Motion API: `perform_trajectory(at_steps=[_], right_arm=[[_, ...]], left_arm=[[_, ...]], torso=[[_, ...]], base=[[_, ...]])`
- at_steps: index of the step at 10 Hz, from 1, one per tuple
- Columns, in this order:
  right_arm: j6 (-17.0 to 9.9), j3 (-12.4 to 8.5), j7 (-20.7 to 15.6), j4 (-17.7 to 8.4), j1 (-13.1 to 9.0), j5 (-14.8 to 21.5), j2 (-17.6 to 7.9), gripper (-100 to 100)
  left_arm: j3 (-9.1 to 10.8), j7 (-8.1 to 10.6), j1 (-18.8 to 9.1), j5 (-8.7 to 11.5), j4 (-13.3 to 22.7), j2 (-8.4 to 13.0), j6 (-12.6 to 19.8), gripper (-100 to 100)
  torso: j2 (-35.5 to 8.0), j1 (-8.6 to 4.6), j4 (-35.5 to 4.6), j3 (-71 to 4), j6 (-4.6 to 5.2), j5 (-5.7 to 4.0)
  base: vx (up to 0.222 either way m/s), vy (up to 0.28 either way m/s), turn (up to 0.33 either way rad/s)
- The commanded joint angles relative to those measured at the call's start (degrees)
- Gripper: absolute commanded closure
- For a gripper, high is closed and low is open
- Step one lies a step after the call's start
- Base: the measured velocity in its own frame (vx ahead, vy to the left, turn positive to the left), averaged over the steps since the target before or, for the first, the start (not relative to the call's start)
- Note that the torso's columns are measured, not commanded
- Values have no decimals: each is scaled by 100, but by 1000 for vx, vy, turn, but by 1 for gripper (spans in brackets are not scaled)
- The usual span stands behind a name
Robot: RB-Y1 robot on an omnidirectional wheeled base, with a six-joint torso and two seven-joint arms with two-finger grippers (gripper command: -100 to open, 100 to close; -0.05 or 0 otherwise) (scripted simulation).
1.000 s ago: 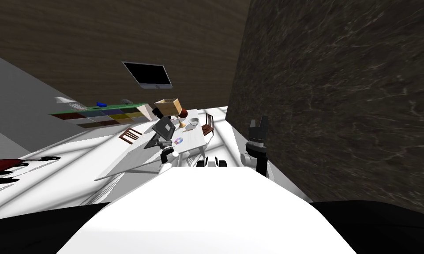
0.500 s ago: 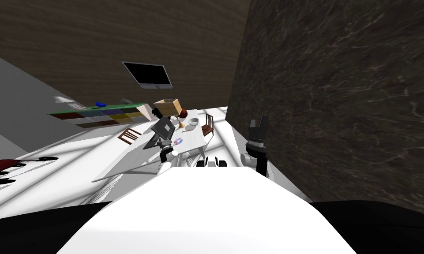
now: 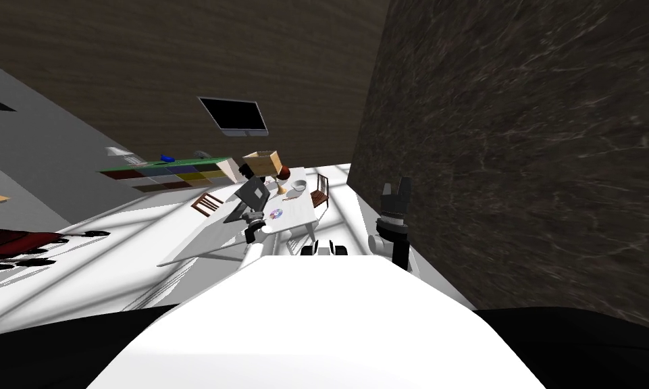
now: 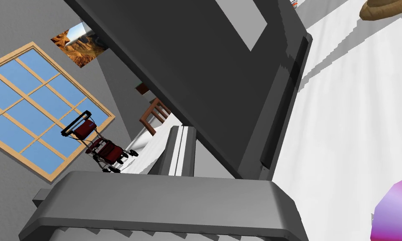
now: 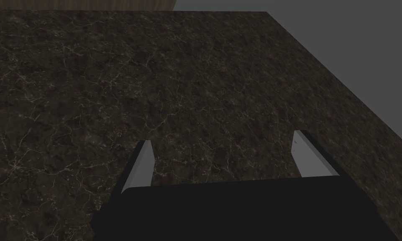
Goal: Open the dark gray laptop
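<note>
Your left gripper (image 4: 182, 130), fingers pressed together and holding nothing, sits just under the raised lid of the laptop (image 4: 204, 62) on the table (image 4: 354, 104), apparently to lever it open. Your right gripper (image 5: 223, 140) hangs spread, empty.

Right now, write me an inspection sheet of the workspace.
Surface: white table.
Job's things: dark gray laptop, lid raised partway.
Clutter: table lamp, bowl, disc.
Grippers: left gripper close against the laptop's lid, jaws close together; right gripper up beside the dark wall, jaws open.
Cables: nothing seen.
Surroundings: chair, red stroller, window, wall screen.
</note>
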State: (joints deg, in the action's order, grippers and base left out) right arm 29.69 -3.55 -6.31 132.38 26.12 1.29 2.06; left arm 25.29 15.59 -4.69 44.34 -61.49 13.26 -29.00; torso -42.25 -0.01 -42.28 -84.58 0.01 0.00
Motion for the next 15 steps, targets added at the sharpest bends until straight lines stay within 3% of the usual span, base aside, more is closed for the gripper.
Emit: perform_trajectory(at_steps=[1,5,7,8,12,13,14,15], right_arm=[[0,0,0,0,0,0,0,0],[0,0,0,0,0,0,0,0],[0,0,0,0,0,0,0,0],[0,0,0,0,0,0,0,0],[0,-1,0,-1,-1,0,-2,0],[0,-1,0,-1,-1,0,-2,0],[0,-1,0,0,0,0,-1,0],[0,1,0,0,-1,0,0,0]], left_arm=[[142,22,-194,265,-63,-30,401,100],[396,73,-553,751,-157,-68,1107,100],[382,75,-551,725,-134,-68,1076,100],[229,91,-523,633,-98,-127,1068,-100],[-184,152,-443,380,20,-269,980,-100],[-115,136,-469,419,11,-271,964,-100],[-2,227,-476,476,196,-79,923,-100],[-2,227,-476,476,196,-79,923,-100]], torso=[[3,0,1,-3,-1,0],[-7,1,-2,4,-1,0],[1,-1,0,0,0,0],[4,0,1,-3,-1,0],[-5,17,-1,3,-1,5],[-1,0,0,0,-1,0],[11,-30,3,-7,-3,-9],[11,-36,3,-8,4,-11]], base=[[-25,5,74],[-37,4,76],[-16,1,11],[-47,59,-126],[-79,152,-116],[-38,71,-31],[-22,16,-267],[-20,6,-160]])
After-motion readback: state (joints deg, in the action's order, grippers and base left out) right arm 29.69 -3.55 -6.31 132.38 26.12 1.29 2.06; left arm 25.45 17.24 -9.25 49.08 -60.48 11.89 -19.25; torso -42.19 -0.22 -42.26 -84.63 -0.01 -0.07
